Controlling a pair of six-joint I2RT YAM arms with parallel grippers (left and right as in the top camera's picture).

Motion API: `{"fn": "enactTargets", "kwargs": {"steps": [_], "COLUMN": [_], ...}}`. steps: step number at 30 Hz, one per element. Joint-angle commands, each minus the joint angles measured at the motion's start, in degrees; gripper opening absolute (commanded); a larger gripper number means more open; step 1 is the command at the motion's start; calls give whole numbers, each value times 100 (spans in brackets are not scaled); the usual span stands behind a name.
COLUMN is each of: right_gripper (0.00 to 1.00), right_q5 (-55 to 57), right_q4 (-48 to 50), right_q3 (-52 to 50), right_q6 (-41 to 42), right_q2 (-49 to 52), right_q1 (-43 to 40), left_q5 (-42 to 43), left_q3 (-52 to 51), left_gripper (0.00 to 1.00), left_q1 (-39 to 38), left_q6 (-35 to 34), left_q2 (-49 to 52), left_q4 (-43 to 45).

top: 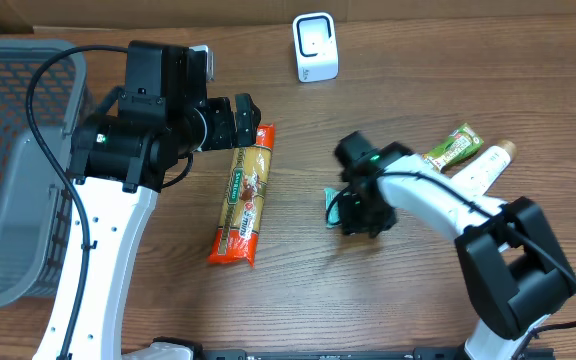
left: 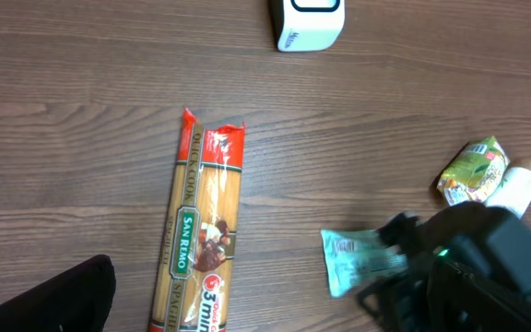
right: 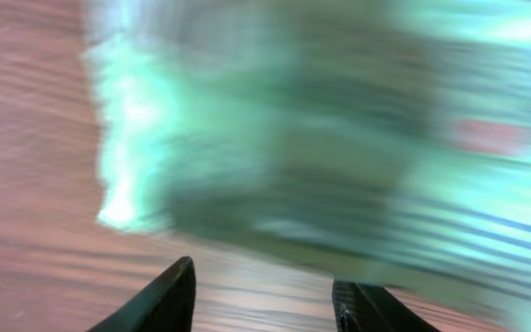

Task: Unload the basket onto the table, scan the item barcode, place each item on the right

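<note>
A small teal packet (top: 332,205) lies flat on the wooden table, its left part showing beside my right gripper (top: 348,213). In the right wrist view the packet (right: 339,138) is a green blur just beyond the fingertips (right: 178,286), which stand apart with only table between them. The left wrist view shows the same packet (left: 350,260) half under the right arm. The white scanner (top: 315,47) stands upright at the back. My left gripper (top: 247,120) hangs open over the top end of a long spaghetti pack (top: 245,195); both of its fingers (left: 53,297) show at its wrist view's lower left and lower right.
A grey mesh basket (top: 8,170) fills the left edge. A green snack pouch (top: 454,147) and a white tube (top: 484,167) lie at the right, behind the right arm. Cardboard runs along the back edge.
</note>
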Motion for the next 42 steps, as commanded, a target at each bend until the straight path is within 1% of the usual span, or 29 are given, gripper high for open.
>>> {"fn": "enactTargets", "kwargs": {"steps": [1, 2, 4, 5, 9, 10, 11, 12, 15, 17, 19, 21, 26, 31, 38, 42], "right_gripper": [50, 49, 43, 42, 43, 48, 57, 63, 81, 86, 87, 87, 86, 86, 82, 81], "right_q5": [-249, -256, -251, -245, -186, -120, 17, 17, -37, -363, -1113, -1370, -1692, -1943, -2404, -2420], "right_q4": [87, 66, -118, -238, -549, -605, -669, -699, -859, -848, -592, -372, 382, 984, 1565, 1932], "right_q3": [28, 70, 227, 328, 684, 743, 769, 769, 767, 708, 455, 240, -380, -728, -1093, -1423], "right_q6": [52, 55, 116, 111, 17, 0, -37, -142, -448, -820, -1335, -1464, -1530, -1613, -1611, -1606], "right_q2": [-15, -15, -37, -74, -455, -603, -881, -1005, -1189, -1158, -1067, -953, -691, -505, -490, -485], "right_q1": [181, 181, 103, 57, -219, -330, -581, -730, -1298, -1626, -2013, -2208, -2328, -2328, -2328, -2326], "left_q5": [46, 46, 46, 46, 46, 46, 46, 46, 46, 46, 46, 46, 46, 46, 46, 46], "left_q3": [22, 22, 22, 22, 22, 22, 22, 22, 22, 22, 22, 22, 22, 22, 22, 22], "left_gripper": [99, 100, 100, 99, 100, 100, 100, 100, 100, 100, 99, 100, 100, 100, 100, 100], "left_q1": [-4, -4, -4, -4, -4, -4, -4, -4, -4, -4, -4, -4, -4, -4, -4, -4], "left_q6": [-15, -15, -15, -15, -15, -15, -15, -15, -15, -15, -15, -15, -15, -15, -15, -15], "left_q2": [9, 9, 9, 9, 9, 9, 9, 9, 9, 9, 9, 9, 9, 9, 9, 9], "left_q4": [20, 20, 20, 20, 20, 20, 20, 20, 20, 20, 20, 20, 20, 20, 20, 20]}}
